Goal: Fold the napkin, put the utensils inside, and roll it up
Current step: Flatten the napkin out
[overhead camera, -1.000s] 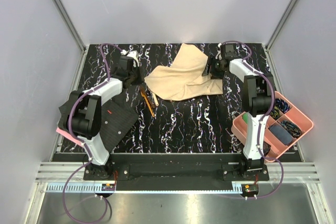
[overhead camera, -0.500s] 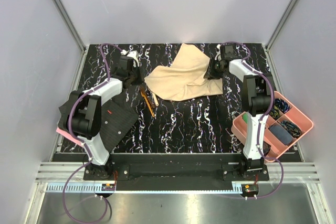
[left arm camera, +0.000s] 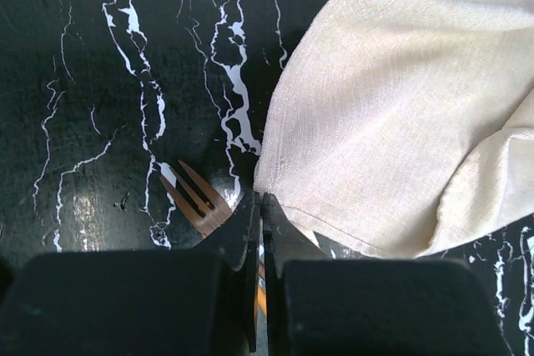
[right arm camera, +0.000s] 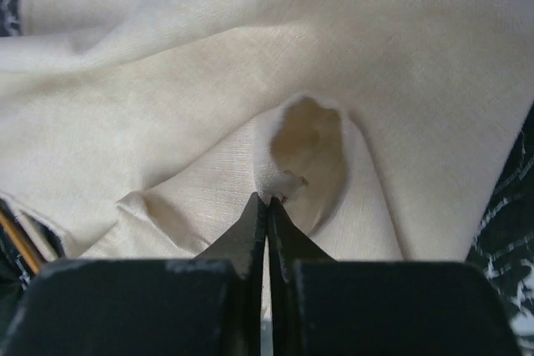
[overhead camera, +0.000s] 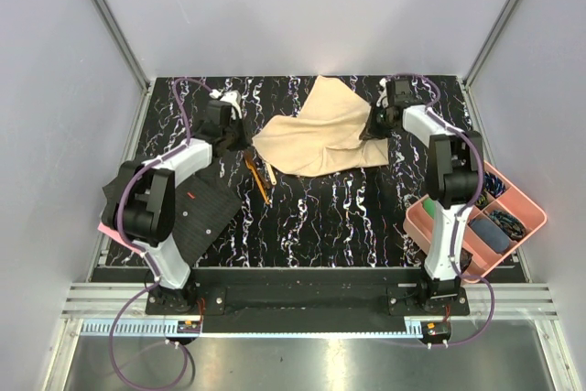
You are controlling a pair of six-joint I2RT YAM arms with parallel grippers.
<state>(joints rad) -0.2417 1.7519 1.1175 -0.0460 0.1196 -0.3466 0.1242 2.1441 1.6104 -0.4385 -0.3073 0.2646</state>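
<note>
The beige napkin (overhead camera: 316, 139) lies crumpled at the back middle of the black marbled table. My right gripper (overhead camera: 374, 125) is shut on a raised pinch of its cloth (right arm camera: 288, 181) at the right side; the right wrist view is filled by the napkin (right arm camera: 250, 64). My left gripper (overhead camera: 236, 139) is shut, its tips (left arm camera: 260, 199) at the napkin's left corner (left arm camera: 392, 122); a grip on the cloth cannot be made out. The utensils lie just left of the napkin: an orange-brown wooden fork (left arm camera: 196, 198) partly under my left fingers, and beside the orange stick (overhead camera: 259, 182) a pale piece (overhead camera: 272, 174).
A black dotted mat (overhead camera: 197, 212) lies at the left front over a pink sheet (overhead camera: 110, 229). A pink compartment tray (overhead camera: 417, 222) with small coloured items stands at the right front. Grey walls close in the table on three sides.
My right gripper has closed on a fold of the napkin. The left arm and the utensils have not moved.
</note>
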